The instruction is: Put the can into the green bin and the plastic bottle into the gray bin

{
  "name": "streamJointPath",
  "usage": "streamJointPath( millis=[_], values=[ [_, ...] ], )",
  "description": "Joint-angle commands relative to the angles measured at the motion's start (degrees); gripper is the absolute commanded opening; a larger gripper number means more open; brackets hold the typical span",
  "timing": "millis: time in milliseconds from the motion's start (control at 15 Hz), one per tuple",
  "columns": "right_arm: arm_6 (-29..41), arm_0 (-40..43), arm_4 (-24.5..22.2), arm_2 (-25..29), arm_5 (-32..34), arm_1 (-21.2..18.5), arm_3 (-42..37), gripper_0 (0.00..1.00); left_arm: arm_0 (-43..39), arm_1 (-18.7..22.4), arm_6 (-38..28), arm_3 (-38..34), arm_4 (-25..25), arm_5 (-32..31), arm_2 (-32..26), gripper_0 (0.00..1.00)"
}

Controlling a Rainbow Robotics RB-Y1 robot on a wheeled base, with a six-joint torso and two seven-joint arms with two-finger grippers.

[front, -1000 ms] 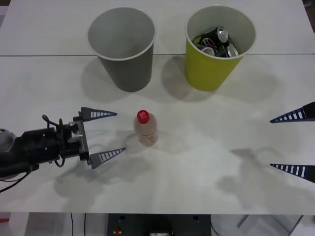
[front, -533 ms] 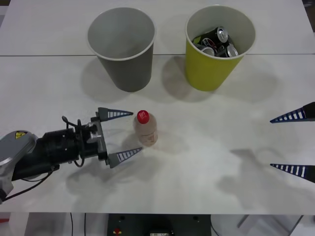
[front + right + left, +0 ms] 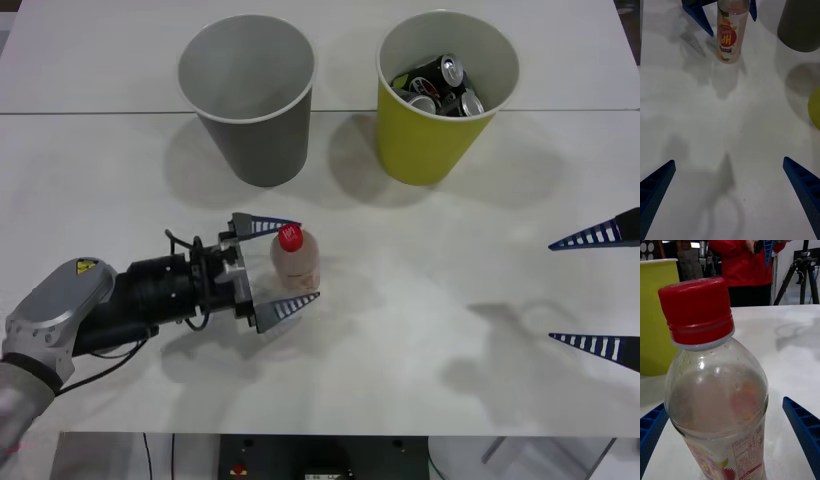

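The plastic bottle (image 3: 299, 268) with its red cap stands upright on the white table (image 3: 420, 300), in front of the gray bin (image 3: 256, 150). My left gripper (image 3: 308, 260) is open, one blue finger on each side of the bottle, with gaps showing in the left wrist view around the bottle (image 3: 715, 390). Dark cans (image 3: 440, 85) lie inside the green bin (image 3: 425, 145) at the back right. My right gripper (image 3: 550, 291) hangs open at the right edge, holding nothing. From the right wrist, the bottle (image 3: 730, 33) stands far off between the left gripper's fingers (image 3: 698, 15).
The two bins stand side by side at the back with a gap between them. The gray bin (image 3: 799, 26) and a sliver of the green bin (image 3: 815, 108) show beside the right gripper (image 3: 729, 161). A seam (image 3: 100, 112) crosses the table behind the bins.
My left arm has slid to the right across the table, and its open fingers now straddle the bottle. The bottle, the bins and the right gripper have stayed put.
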State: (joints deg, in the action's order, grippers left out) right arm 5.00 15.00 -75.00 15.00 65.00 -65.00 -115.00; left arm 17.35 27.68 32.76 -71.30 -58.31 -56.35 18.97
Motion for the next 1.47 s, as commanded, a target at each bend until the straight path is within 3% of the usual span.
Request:
streamJointPath(
  millis=[67,467,533,600,733,1267,1467],
  values=[
    [0.0,0.0,0.0,0.0,0.0,0.0,0.0,1.0,1.1,-2.11,0.02,1.69,-1.46,0.28,0.02,1.0],
    [0.0,0.0,0.0,0.0,0.0,0.0,0.0,1.0,1.98,-4.48,-0.5,2.57,-3.3,1.42,0.02,1.0],
    [0.0,0.0,0.0,0.0,0.0,0.0,0.0,1.0,1.98,-4.57,-0.77,2.66,-3.22,1.42,0.02,0.41],
    [0.0,0.0,0.0,0.0,0.0,0.0,0.0,1.0,1.98,-4.48,-1.47,2.66,-3.22,1.42,0.02,0.15],
    [0.0,0.0,0.0,0.0,0.0,0.0,0.0,1.0,2.07,-4.57,-3.75,2.83,-3.3,1.42,0.28,0.0],
    [0.0,0.0,0.0,0.0,0.0,0.0,0.0,1.0,2.34,-4.22,-5.07,2.83,-2.95,1.42,0.28,0.0],
    [0.0,0.0,0.0,0.0,0.0,0.0,0.0,1.0,3.21,-2.37,-6.39,2.83,-1.28,0.37,0.28,0.0]
  ],
)
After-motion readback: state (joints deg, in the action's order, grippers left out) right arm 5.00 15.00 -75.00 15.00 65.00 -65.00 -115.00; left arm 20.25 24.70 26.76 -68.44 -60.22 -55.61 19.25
